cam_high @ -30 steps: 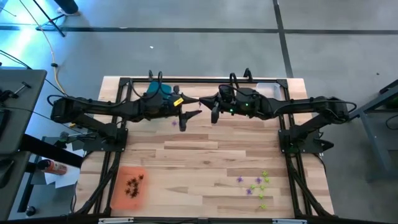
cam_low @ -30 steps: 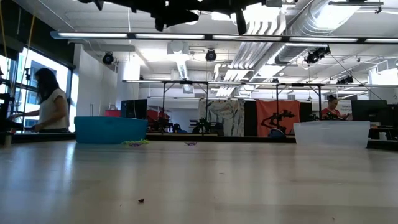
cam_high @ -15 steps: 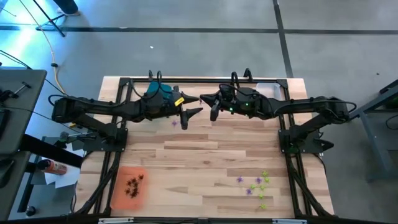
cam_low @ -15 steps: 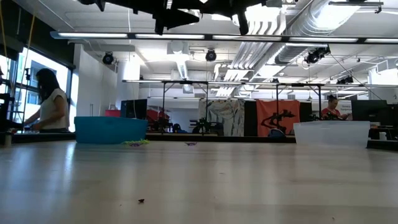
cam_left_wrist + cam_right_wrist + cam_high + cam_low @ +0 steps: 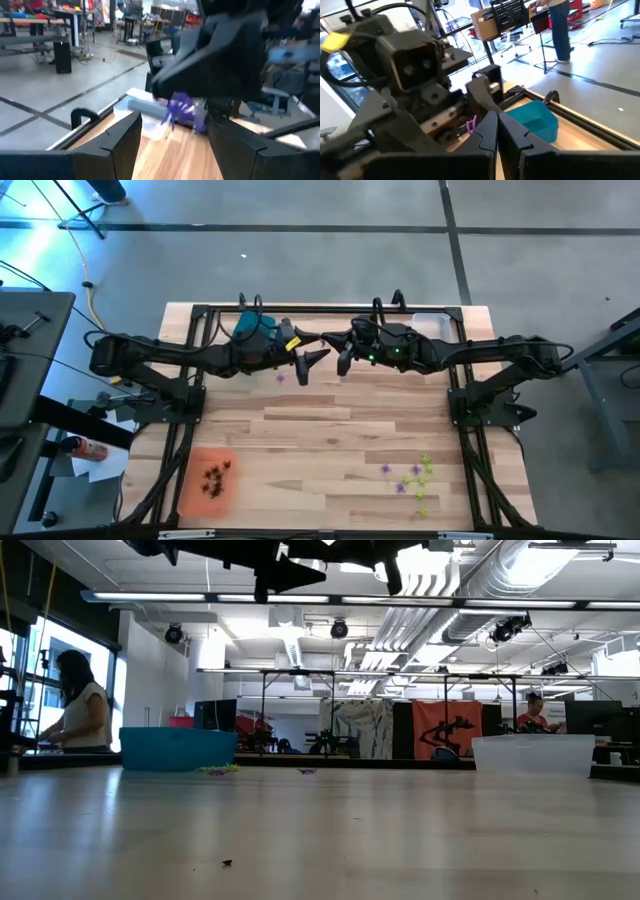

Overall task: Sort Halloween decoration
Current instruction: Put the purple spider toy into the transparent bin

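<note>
High above the table's far middle, my two grippers face each other. My right gripper is shut on a small purple spiky decoration. My left gripper is open, with a finger on either side of that piece and not touching it. Another purple piece lies on the table below. More purple and lime green pieces lie at the near right. Dark pieces lie in the orange tray. My right gripper pinches the purple decoration between its two shut fingers, at their free ends. The fingers are about level and point toward the table's left. The piece sticks out from the tips, lifted well clear of the table.
A teal tray stands at the far edge under my left arm. A clear tray stands at the far right. The black frame rails run along both sides. People stand in the room beyond.
My left gripper has rolled about the line it points along. Its finger that stood out toward the near edge has swung down, and it has edged closer to my right gripper. It stays open.
</note>
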Robot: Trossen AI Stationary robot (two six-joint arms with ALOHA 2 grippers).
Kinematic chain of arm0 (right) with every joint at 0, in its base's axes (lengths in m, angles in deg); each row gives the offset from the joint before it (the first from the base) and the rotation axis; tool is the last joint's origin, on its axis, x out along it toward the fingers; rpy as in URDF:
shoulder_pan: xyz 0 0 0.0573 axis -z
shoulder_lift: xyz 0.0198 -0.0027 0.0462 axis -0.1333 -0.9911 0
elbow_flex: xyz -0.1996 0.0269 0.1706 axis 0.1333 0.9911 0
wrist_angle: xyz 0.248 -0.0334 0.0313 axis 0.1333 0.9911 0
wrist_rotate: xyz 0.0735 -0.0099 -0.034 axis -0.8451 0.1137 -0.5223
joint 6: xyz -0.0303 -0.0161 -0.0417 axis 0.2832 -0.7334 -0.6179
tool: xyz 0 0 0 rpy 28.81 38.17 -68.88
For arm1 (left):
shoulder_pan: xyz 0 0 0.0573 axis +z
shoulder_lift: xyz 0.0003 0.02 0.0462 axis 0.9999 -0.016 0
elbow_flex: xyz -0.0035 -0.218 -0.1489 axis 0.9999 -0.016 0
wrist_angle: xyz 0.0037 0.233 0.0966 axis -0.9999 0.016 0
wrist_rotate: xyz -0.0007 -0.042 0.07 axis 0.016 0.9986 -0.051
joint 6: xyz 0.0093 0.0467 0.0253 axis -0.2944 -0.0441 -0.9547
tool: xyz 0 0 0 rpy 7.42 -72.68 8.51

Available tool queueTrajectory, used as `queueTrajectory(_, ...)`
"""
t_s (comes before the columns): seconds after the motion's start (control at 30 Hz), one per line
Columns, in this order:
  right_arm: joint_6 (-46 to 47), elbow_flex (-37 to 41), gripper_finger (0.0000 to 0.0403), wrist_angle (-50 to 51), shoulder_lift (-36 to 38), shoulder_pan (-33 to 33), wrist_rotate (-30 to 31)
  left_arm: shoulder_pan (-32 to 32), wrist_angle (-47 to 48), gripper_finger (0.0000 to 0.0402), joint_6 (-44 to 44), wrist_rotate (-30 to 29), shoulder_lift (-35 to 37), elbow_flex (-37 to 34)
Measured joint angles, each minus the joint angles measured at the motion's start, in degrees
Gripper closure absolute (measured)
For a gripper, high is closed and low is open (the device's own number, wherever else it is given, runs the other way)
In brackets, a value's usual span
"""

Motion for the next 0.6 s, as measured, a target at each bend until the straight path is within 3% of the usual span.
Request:
queueTrajectory(0.2, -1.03, 0.0, 0.0403, -0.01, 0.0, 0.02, 3.47, 0.0, -0.26, 0.019, -0.01, -1.08, 0.27, -0.02)
queueTrajectory(0.6, 0.76, 0.0, 0.0403, -0.04, 0.0, 0.02, 2.68, 0.04, -0.88, 0.019, -0.06, -4.19, 0.35, -0.02)
